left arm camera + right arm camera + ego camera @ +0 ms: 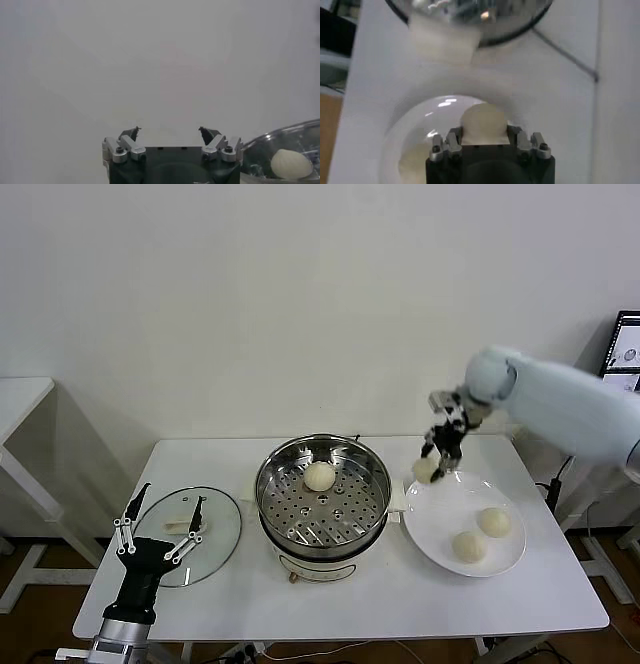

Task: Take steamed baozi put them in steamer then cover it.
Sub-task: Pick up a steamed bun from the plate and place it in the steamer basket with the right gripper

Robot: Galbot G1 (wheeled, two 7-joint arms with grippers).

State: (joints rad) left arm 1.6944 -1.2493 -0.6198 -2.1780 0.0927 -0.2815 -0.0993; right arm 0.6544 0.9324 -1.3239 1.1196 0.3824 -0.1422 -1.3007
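Note:
The steel steamer [322, 529] stands mid-table with one baozi [319, 476] on its perforated tray. My right gripper [433, 466] is shut on a second baozi [426, 470] and holds it well above the white plate [440, 539], right of the steamer. In the right wrist view that baozi [483, 122] fills the gap between the jaws. Two more baozi [493, 521] [468, 546] lie on the plate. The glass cover [215, 534] lies flat left of the steamer. My left gripper [161, 525] is open and empty above the cover; it also shows in the left wrist view [170, 133].
The white table [340, 609] ends close in front of the steamer and plate. A white wall runs behind. A dark monitor [622, 349] stands at the far right. In the left wrist view the steamer rim [280, 137] shows with a baozi [291, 164] inside.

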